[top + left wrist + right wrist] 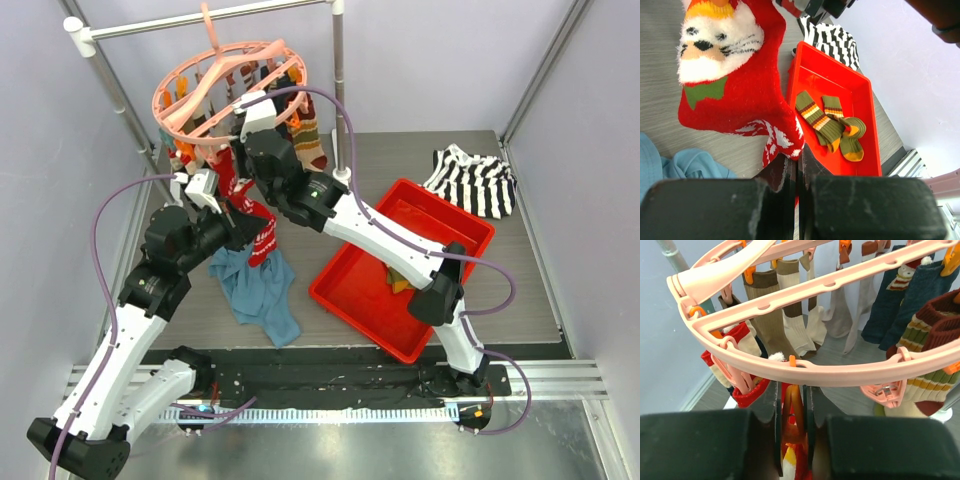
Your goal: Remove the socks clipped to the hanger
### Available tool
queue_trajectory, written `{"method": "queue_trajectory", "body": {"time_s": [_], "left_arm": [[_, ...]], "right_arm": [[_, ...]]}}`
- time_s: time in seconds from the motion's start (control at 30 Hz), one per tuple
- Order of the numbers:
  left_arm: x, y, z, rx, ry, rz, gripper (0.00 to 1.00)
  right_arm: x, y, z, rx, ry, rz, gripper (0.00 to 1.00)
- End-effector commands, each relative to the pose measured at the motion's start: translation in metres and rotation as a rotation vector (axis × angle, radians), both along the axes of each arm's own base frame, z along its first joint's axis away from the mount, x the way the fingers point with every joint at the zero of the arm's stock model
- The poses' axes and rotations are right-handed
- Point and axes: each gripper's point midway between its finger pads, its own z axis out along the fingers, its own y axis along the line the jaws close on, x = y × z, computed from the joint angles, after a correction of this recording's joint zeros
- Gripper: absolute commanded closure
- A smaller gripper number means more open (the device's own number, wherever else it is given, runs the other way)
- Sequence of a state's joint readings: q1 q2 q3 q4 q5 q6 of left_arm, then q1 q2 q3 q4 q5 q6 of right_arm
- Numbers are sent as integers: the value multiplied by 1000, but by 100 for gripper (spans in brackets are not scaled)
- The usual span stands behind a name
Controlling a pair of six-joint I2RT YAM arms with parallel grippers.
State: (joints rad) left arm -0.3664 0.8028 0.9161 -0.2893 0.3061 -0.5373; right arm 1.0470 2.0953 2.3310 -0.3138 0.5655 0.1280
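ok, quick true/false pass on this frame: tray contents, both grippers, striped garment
1. The red tray holds two olive-orange socks. True.
2. The left gripper is open and empty. False: it is shut on the toe end of the red sock.
3. The right gripper has its fingers either side of an orange clip under the hanger ring. True.
4. The striped garment lies in the tray. False: it lies on the table, outside the tray.
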Motion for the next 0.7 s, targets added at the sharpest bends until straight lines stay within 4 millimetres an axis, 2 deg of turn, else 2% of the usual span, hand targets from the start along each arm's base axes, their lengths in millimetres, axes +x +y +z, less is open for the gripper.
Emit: {"method": "queue_trajectory", "body": {"time_s": [0.0, 0.27, 0.47, 0.67], "left_arm": [[2, 2, 2, 9, -39, 11, 100], [3, 9, -13, 23, 6, 56, 100], [2, 23, -36, 30, 83, 150, 100], [1, 29, -58, 44, 166, 191, 100]], "right_arm": [[-5, -6, 38, 96, -51, -17, 99], [-6, -6, 41, 130, -43, -11, 99], [-9, -7, 44, 149, -37, -2, 99], [-11, -8, 41, 148, -27, 7, 91]]}}
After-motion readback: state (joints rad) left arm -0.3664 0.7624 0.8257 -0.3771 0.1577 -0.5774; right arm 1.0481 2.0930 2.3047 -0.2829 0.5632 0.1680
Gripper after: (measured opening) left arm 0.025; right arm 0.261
